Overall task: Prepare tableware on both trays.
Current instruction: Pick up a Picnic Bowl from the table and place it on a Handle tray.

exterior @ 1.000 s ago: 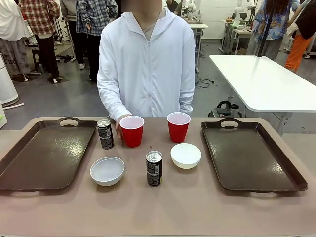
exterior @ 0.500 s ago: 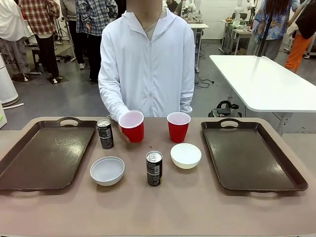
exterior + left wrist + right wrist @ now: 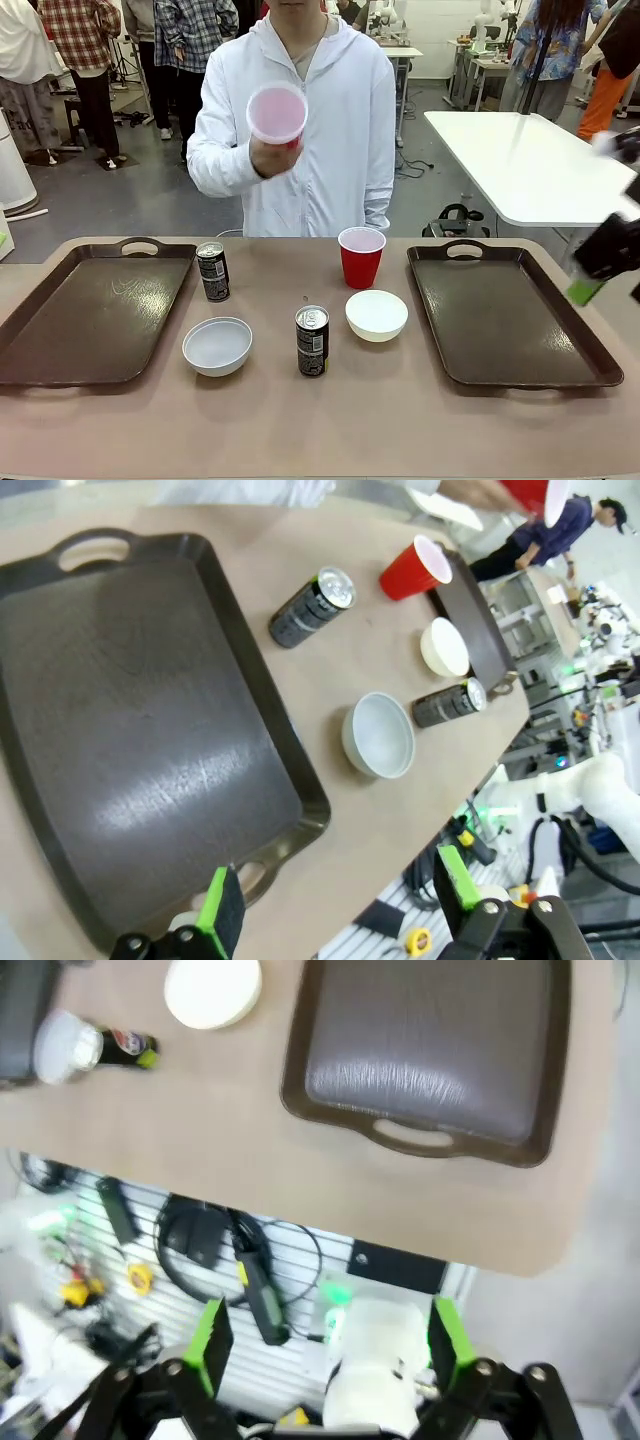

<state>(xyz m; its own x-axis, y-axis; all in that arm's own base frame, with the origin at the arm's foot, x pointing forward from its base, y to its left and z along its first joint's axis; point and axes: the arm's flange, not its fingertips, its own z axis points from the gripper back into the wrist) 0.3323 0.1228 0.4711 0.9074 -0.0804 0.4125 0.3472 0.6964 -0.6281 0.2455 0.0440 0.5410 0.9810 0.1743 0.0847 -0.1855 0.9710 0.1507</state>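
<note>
The person's hand holds one red cup (image 3: 276, 115) tipped at chest height, above the table. A second red cup (image 3: 361, 257) stands on the table between the two brown trays (image 3: 95, 310) (image 3: 510, 320). Between the trays also stand two black cans (image 3: 211, 271) (image 3: 312, 341) and two white bowls (image 3: 217, 346) (image 3: 376, 315). Both trays are bare. My left gripper (image 3: 338, 900) hangs open off to the side of the left tray. My right gripper (image 3: 328, 1338) is open, high off the table's edge beside the right tray (image 3: 430, 1050), and it is blurred at the right edge (image 3: 600, 262).
A white table (image 3: 540, 165) stands behind on the right. Several people stand in the room behind the person. Off the table edge under my right gripper are cables and a slotted wall panel (image 3: 200, 1250).
The person has lifted the left red cup off the table up to chest height. My right gripper has come into the front view at the right edge.
</note>
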